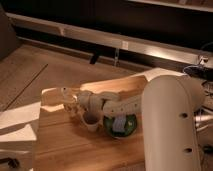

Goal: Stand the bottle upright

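My white arm [165, 115] reaches from the right across the wooden table [65, 150] towards the left. The gripper [70, 101] sits well above the table's back left part, next to the beige cup-like cylinder [91, 121]. A small pale, clear shape right at the gripper's tip [66, 106] looks like the bottle, well above the table surface. I cannot tell whether the gripper holds it. Most of it is hidden by the gripper.
A round green object with a blue-white label [120, 125] lies just right of the beige cylinder, under my forearm. Bright patches of light lie on the floor left of the table. A dark wall with a metal rail [125, 42] runs behind.
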You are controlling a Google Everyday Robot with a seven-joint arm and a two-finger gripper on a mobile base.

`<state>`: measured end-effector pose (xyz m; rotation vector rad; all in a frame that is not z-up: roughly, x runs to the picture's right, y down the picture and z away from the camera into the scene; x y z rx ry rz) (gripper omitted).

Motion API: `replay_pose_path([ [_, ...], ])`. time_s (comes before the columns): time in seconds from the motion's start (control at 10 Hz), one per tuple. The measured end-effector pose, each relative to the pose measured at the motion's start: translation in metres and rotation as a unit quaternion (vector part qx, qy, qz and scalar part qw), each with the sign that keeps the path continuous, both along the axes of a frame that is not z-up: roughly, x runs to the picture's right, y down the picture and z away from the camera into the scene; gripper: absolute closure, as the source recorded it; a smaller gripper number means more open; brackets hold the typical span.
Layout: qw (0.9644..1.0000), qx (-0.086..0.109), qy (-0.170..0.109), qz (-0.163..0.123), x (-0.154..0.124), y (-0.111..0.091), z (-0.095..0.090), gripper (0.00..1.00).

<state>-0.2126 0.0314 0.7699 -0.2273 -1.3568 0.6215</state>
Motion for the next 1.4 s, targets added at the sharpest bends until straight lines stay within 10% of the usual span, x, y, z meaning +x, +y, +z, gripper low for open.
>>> replay_pose_path([
  [0.5,0.9998,0.007,-0.013,0.010,-0.0021,0.0020,0.0011,0.92],
  [1.1,0.9998,0.007,-0.013,0.010,-0.0016,0.0018,0.0012,0.39],
  [1.4,0.9998,0.007,-0.013,0.010,-0.0011,0.0016,0.0013,0.33],
])
